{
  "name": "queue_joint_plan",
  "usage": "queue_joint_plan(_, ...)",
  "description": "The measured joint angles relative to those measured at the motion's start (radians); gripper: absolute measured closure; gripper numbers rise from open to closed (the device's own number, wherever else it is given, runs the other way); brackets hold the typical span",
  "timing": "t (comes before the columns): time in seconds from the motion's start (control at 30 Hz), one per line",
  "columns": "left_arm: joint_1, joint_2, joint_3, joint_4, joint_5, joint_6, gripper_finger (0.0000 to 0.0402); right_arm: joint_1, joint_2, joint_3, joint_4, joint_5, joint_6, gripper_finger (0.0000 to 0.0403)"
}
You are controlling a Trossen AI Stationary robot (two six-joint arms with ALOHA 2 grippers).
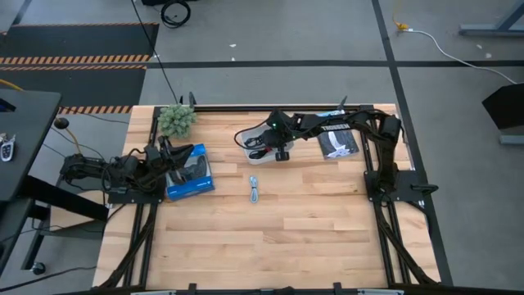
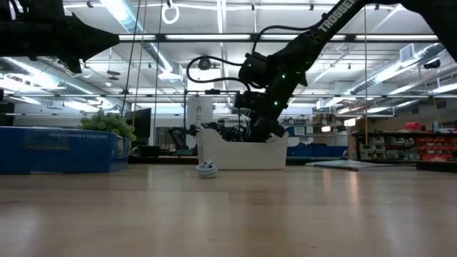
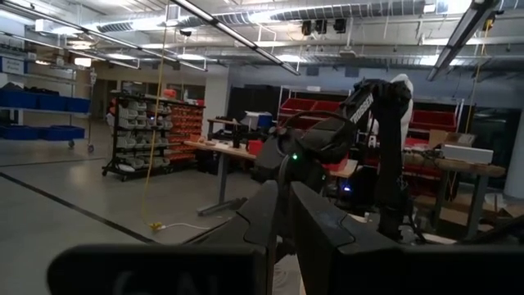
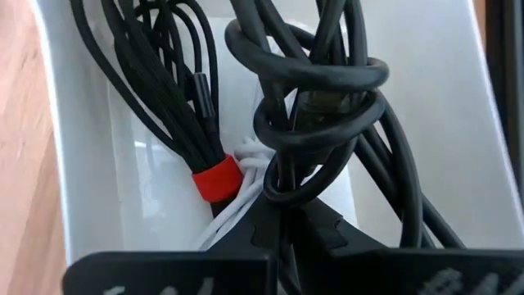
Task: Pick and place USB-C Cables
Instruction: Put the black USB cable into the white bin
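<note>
— Right claw (image 4: 282, 215) down in white tray (image 4: 98, 164), pinched shut on black cable (image 4: 315, 106). Red-banded black cable (image 4: 184, 90) just beside, white cable (image 4: 246, 160) underneath.

— Overhead and low views: pale blue-grey cable (image 1: 255, 190) on desk (image 1: 286, 238), well apart; left claw (image 1: 166, 152) parked, state unclear.

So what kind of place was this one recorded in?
Most likely a warehouse-style robotics lab or workshop. The left wrist view shows shelving stacked with red parts bins, workbenches and exposed ceiling ducting; the high view shows hazard-striped floor marking beside the wooden table.
</note>
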Motion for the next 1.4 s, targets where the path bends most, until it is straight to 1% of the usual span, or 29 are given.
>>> queue_joint_plan(0.13, 0.000, 0.000, 0.000, 0.000, 0.000, 0.000, 0.0358, 0.000, 0.006, -0.001, 0.004, 0.005, 0.038, 0.0379)
queue_joint_plan(0.27, 0.000, 0.000, 0.000, 0.000, 0.000, 0.000, 0.0358, 0.002, 0.004, 0.011, -0.002, 0.037, 0.046, 0.0361)
queue_joint_plan(0.47, 0.000, 0.000, 0.000, 0.000, 0.000, 0.000, 0.0358, 0.003, 0.004, 0.105, -0.171, 0.045, 0.046, 0.0312)
queue_joint_plan(0.6, 0.000, 0.000, 0.000, 0.000, 0.000, 0.000, 0.0358, 0.003, 0.004, 0.174, -0.314, 0.046, 0.056, 0.0284)
queue_joint_plan(0.77, 0.000, 0.000, 0.000, 0.000, 0.000, 0.000, 0.0358, 0.007, 0.003, 0.276, -0.511, 0.046, 0.065, 0.0272)
queue_joint_plan(0.87, 0.000, 0.000, 0.000, 0.000, 0.000, 0.000, 0.0358, 0.010, 0.001, 0.330, -0.567, 0.045, 0.132, 0.0273)
queue_joint_plan(0.97, 0.000, 0.000, 0.000, 0.000, 0.000, 0.000, 0.0358, 0.009, 0.000, 0.368, -0.541, 0.004, 0.200, 0.0276)
queue_joint_plan(1.17, 0.000, 0.000, 0.000, 0.000, 0.000, 0.000, 0.0358, 0.009, 0.000, 0.371, -0.335, -0.036, 0.271, 0.0293)
queue_joint_plan(1.33, 0.000, 0.000, 0.000, 0.000, 0.000, 0.000, 0.0358, 0.014, 0.000, 0.327, -0.163, -0.065, 0.360, 0.0316)
queue_joint_plan(1.4, 0.000, 0.000, 0.000, -0.001, 0.000, 0.000, 0.0358, 0.017, 0.002, 0.300, -0.103, -0.097, 0.388, 0.0324)
